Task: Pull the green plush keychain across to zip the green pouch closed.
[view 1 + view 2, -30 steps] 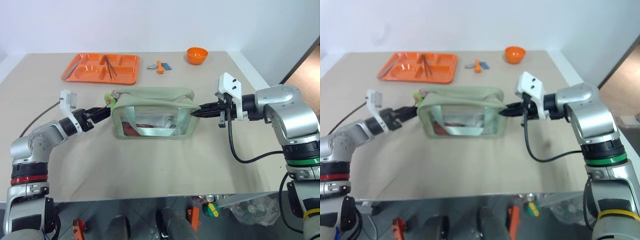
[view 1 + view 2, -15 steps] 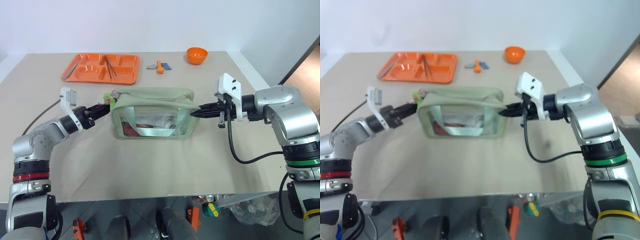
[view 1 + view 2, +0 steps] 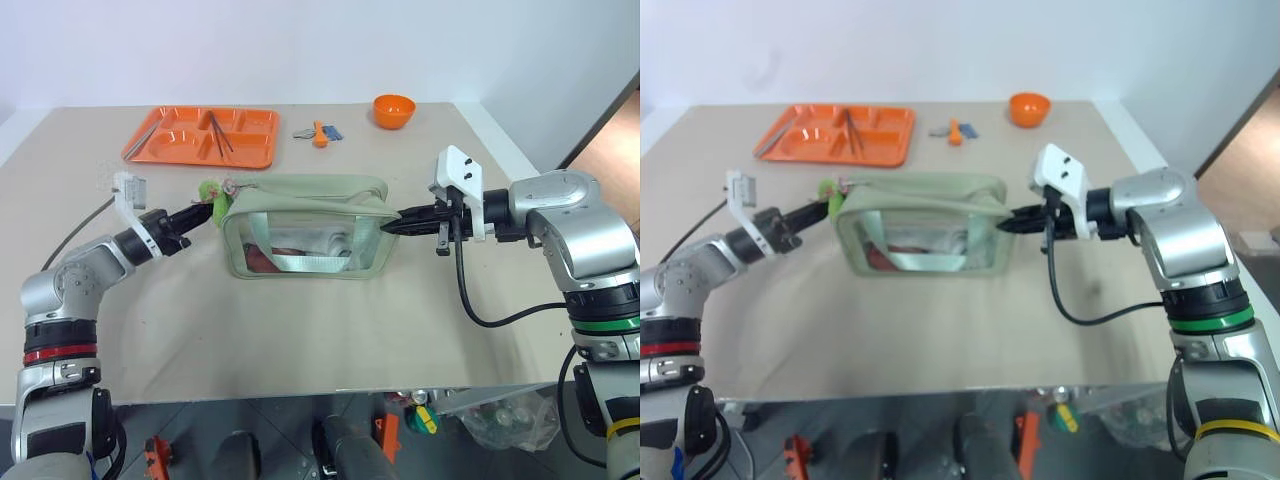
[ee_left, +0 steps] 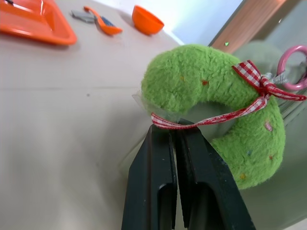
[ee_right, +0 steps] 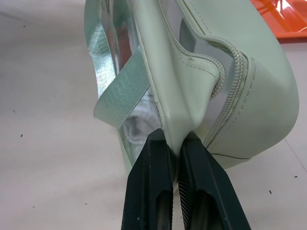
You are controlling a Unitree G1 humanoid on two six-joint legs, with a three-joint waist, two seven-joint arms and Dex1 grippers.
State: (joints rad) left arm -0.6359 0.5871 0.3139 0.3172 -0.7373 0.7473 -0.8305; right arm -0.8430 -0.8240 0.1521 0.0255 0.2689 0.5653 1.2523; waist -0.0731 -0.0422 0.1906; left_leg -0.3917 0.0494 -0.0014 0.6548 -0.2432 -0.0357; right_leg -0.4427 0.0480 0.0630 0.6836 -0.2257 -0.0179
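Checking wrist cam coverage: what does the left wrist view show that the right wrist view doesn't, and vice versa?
Left wrist only: left tool shut on the checked ribbon of the lime-green plush ring keychain, plus the small orange bowl. Right wrist only: right tool shut on an end fold of the pale sage fabric pouch, its zipper teeth and webbing strap. Both: the beige tabletop and a piece of the orange tray.

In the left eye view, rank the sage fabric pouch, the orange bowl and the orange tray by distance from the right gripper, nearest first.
From the right gripper:
1. Pale sage-green fabric pouch, pinched at its right end.
2. Small orange bowl, at the table's far edge.
3. Orange compartment tray, far left corner.
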